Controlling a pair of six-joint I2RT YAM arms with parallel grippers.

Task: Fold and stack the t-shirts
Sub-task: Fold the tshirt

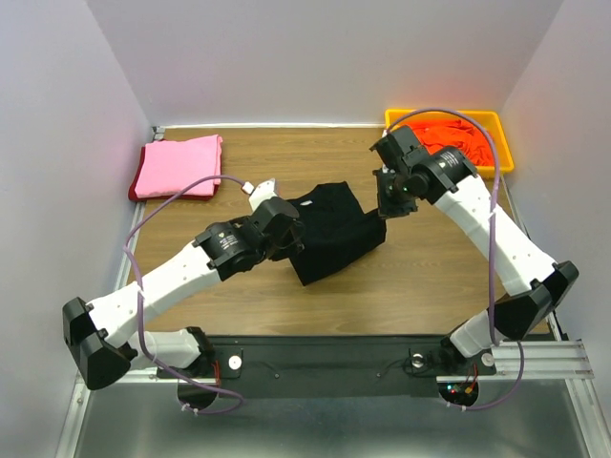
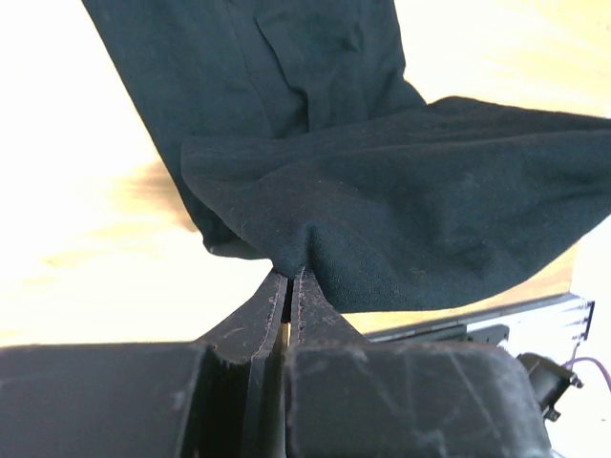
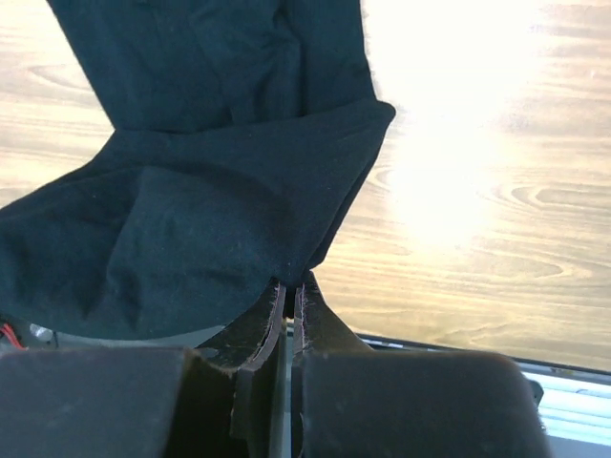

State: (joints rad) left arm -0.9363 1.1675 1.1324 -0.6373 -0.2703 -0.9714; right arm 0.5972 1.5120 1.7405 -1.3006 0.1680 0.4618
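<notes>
**Folding the black tee: mid-fold, both corners pinched**

Left fingers (image 2: pixel 265 320) are clamping almost shut on a bunched edge of the black t-shirt (image 1: pixel 329 234). Right fingers (image 3: pixel 256 334) are doing the same on the opposite corner. Both pinched corners are hanging lifted off the bench (image 1: pixel 430 277). The rest of the shirt is lying mid-bench between the two arms, partly doubled over itself.

Progress, as I'm reading it:
- The pink t-shirt (image 1: pixel 181 164) is sitting folded in the far-left corner. A dark red t-shirt (image 1: pixel 134 189) is peeking out underneath, so the stack is looking started.
- The black one is looking only partway folded and is sitting well apart from that stack.
- The orange t-shirt (image 1: pixel 449 134) is lying crumpled in the yellow tray (image 1: pixel 496 129) at far right, not yet folded.

Roughly half is remaining — completing this fold, moving black onto pink, then doing orange.
</notes>
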